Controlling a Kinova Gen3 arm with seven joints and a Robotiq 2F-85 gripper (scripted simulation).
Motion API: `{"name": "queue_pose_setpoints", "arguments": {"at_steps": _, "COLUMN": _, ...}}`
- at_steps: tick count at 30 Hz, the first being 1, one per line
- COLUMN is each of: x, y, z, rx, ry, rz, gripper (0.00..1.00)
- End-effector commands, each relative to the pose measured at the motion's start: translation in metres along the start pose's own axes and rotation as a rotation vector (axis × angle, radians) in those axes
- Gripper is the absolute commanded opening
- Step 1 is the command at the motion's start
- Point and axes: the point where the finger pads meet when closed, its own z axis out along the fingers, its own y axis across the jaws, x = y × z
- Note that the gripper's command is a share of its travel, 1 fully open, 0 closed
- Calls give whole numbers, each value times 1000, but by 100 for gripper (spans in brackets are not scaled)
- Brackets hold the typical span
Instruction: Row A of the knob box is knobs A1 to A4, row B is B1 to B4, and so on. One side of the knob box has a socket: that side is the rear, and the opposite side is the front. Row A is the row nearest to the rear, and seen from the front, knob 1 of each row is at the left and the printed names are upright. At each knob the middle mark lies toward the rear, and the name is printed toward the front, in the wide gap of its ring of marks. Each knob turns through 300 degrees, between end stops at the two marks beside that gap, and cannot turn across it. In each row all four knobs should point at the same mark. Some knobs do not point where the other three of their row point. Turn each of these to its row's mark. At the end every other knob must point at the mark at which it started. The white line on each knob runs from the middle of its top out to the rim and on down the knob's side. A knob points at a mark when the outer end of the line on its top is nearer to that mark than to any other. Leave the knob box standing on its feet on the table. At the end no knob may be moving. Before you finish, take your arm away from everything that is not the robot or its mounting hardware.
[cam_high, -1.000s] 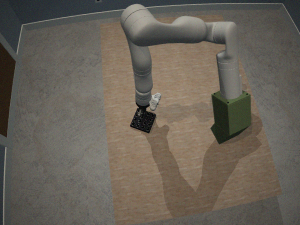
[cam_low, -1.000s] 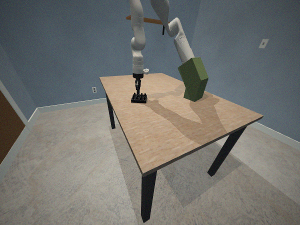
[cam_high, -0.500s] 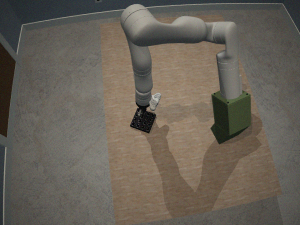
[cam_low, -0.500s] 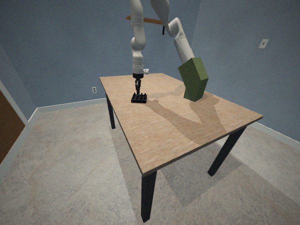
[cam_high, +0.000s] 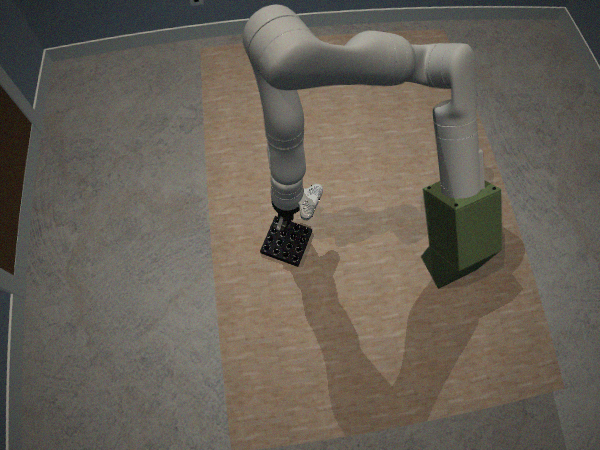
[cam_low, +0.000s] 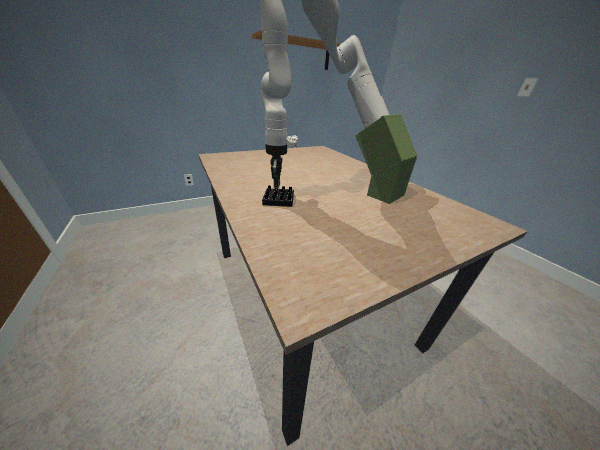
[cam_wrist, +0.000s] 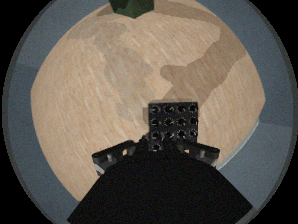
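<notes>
The black knob box stands flat on the table, with its rows of dark knobs facing up. The printed names, most white lines and the socket are too small or dark to read. My gripper points down over the part of the box nearest the arm's wrist. Its fingers are slightly apart, with no knob plainly held between them. The fingertips are low, close to the knob tops; contact cannot be told. In the wrist view the gripper hides several knobs of the closest row.
The green arm base stands on the wooden table. A small white object shows beside the wrist. The arm's shadow lies across the table near the box.
</notes>
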Motion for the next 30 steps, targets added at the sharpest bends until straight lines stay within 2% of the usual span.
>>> {"name": "queue_pose_setpoints", "arguments": {"at_steps": 1, "x": -1, "y": 3, "z": -9, "rx": -6, "ry": -4, "rz": -2, "gripper": 19}}
{"name": "queue_pose_setpoints", "arguments": {"at_steps": 11, "x": -1, "y": 3, "z": -31, "rx": -6, "ry": -4, "rz": -2, "gripper": 19}}
{"name": "queue_pose_setpoints", "arguments": {"at_steps": 30, "x": -1, "y": 3, "z": -33, "rx": -6, "ry": -4, "rz": -3, "gripper": 19}}
